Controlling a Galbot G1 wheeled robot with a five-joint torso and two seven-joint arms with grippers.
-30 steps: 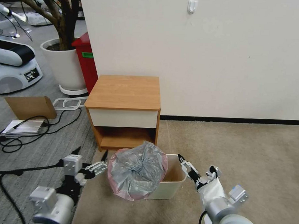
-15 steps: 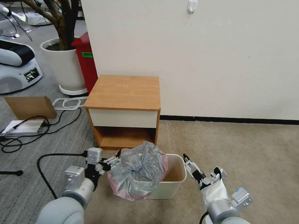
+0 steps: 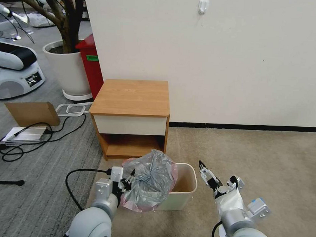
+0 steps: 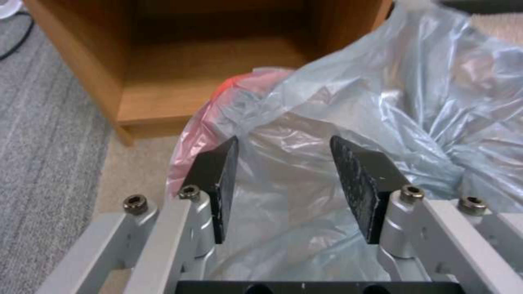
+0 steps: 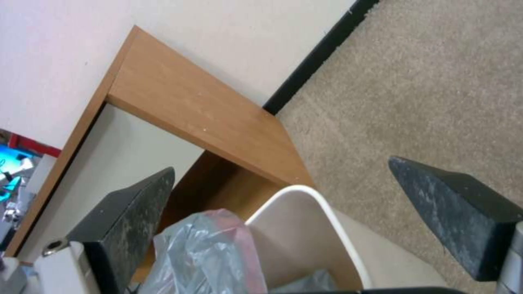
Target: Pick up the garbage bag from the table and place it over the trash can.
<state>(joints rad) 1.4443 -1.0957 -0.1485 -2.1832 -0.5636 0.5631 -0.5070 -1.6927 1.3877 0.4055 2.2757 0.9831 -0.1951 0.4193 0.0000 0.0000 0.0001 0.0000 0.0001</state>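
Observation:
The garbage bag point(image 3: 150, 184), crumpled grey film with a pinkish rim, bulges over the left half of the beige trash can point(image 3: 183, 189), which stands on the carpet in front of the table point(image 3: 132, 96). My left gripper point(image 3: 129, 177) is pressed against the bag's left side. In the left wrist view it point(image 4: 283, 183) is open, with the bag's film point(image 4: 381, 102) lying between its pads. My right gripper point(image 3: 207, 173) hovers just right of the can, open and apart from it. In the right wrist view it point(image 5: 289, 212) frames the can's rim point(image 5: 327, 220) and the bag point(image 5: 202, 253).
A red bin point(image 3: 90, 66) and a white plant pot point(image 3: 67, 71) stand left of the table against the wall. Cables point(image 3: 35, 134), a cardboard piece point(image 3: 32, 113) and another robot's base point(image 3: 13, 70) lie on the grey floor at left. Open carpet stretches right.
My left arm has swung right across the floor until its gripper reached the bag's left side. The right gripper has drifted slightly right, away from the can. The bag has barely shifted.

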